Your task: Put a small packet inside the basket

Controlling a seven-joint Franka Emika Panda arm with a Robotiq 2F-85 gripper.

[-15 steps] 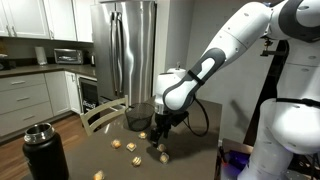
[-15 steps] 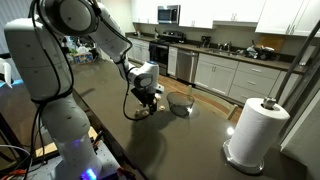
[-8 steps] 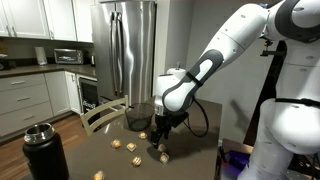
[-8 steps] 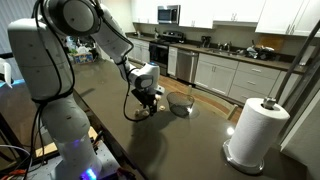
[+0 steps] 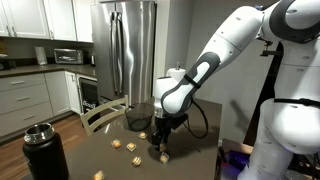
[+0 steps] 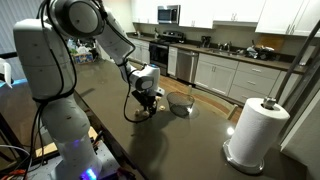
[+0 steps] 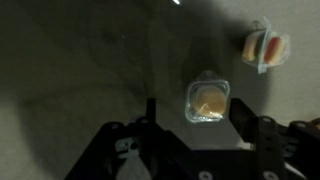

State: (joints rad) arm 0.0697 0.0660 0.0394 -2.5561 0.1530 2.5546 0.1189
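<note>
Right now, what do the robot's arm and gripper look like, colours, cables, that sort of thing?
The arm is glossy white, with rounded, bulbous links and dark bands at the joints. The gripper at its end is black. A thin black cable loops beside the wrist. In the wrist view the fingers are slim black bars. No markings are legible.

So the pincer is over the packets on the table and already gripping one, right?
Not quite: it isn't gripping one. The wrist view shows the pincer open, fingers apart either side of a packet that lies on the table. It is over the packets, though.
</note>
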